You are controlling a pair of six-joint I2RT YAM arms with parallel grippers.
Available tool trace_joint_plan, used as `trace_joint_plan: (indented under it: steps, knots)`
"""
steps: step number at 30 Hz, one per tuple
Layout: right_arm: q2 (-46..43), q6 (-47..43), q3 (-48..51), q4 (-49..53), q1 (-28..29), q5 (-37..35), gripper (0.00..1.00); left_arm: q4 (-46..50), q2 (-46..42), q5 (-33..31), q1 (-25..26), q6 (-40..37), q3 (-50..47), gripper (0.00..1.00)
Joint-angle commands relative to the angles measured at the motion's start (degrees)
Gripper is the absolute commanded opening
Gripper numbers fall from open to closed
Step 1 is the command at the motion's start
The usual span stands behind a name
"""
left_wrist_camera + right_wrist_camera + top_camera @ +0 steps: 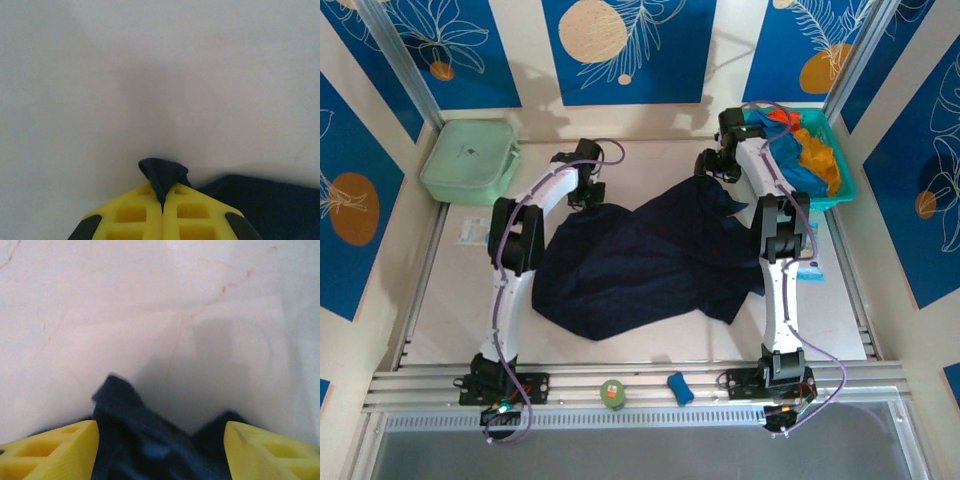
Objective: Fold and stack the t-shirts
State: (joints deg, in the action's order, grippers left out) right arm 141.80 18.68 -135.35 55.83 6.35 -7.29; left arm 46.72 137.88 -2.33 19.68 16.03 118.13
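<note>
Spreading the dark navy t-shirt [640,262] flat looks like the step in hand; it lies rumpled in the middle of the tabletop [650,160]. The left hand [162,195], stretched to the shirt's far left corner, is pinched tight on a fold of its edge. The right hand [160,437], low at the far right corner, straddles cloth with jaws apart. It probably needs to close next, then both draw outward.

A dark navy t-shirt [640,255] is spread rumpled on the table [450,300]; an orange shirt [820,152] and a bright blue shirt [798,173], apparently bunched, are heaped far right.
</note>
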Motion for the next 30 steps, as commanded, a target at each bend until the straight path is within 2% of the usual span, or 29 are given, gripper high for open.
trace_joint_plan:
  steps: [1, 3, 6, 15, 22, 26, 30]
  knots:
    - [5.19, -1.79, -8.99, 8.57, -0.46, 3.28, 0.54, 0.43, -3.93, 0.3, 0.41, 0.26, -1.84, 0.0]
    - [6.94, -1.66, -11.74, 10.18, -0.59, 4.65, 0.3, 0.45, -4.78, -0.73, 0.4, 0.25, -2.36, 0.0]
    - [4.86, -1.3, -10.09, 10.23, -0.77, 5.55, 0.0, 0.22, -6.55, -3.38, 0.36, 0.55, -3.22, 0.0]
    - [-22.93, -0.01, 20.56, -2.44, -0.64, 4.5, 0.0, 1.9, -13.39, -12.94, -0.69, -1.25, -4.48, 0.0]
    - [-44.38, 3.74, 51.36, -11.25, 0.01, 7.77, 0.0, 0.5, -18.81, -15.48, -0.82, -1.37, -9.84, 0.0]
    - [-54.73, 6.03, 67.33, -13.67, 3.53, 8.28, 0.0, -1.76, -22.41, -15.37, -0.87, 0.18, -15.92, 0.0]
    - [-64.11, 9.53, 79.32, -13.86, 8.34, 8.07, 0.0, -3.84, -25.63, -15.41, -0.86, 1.66, -21.75, 0.0]
